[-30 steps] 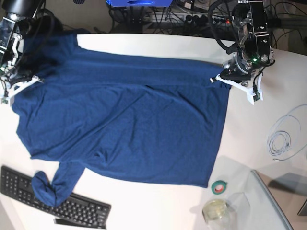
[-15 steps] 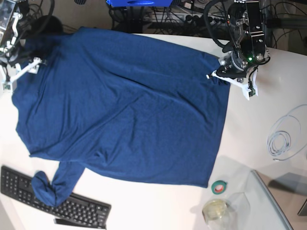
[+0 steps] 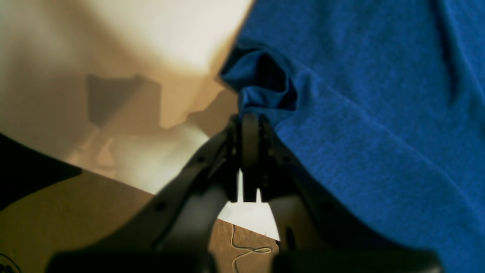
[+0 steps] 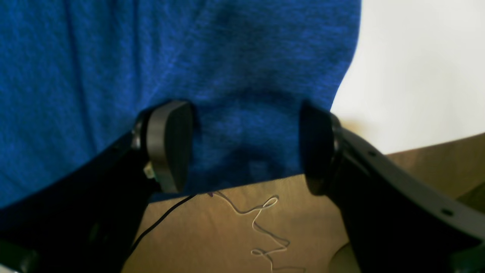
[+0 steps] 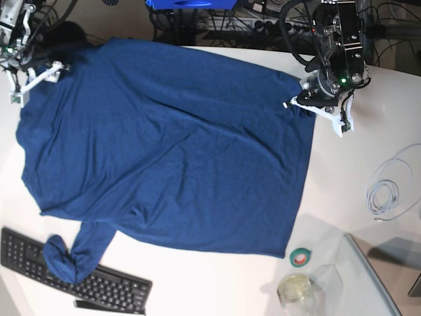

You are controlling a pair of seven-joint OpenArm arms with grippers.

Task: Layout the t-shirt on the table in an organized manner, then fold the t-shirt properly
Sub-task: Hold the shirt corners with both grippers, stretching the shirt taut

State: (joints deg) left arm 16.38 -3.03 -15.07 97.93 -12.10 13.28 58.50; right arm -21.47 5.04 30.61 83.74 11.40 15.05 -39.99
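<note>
The left gripper [image 3: 248, 125] pinches a bunched corner of the t-shirt [image 5: 171, 151], the right gripper [image 4: 242, 148] stands wide open over its opposite edge, seemingly untouching, the shirt spread across the table [image 5: 217, 283] beside the keyboard [image 5: 99, 286].

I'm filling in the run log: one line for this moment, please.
dark navy-blue t-shirt: spread on white table | left gripper: shut on corner | right gripper: open over edge
</note>
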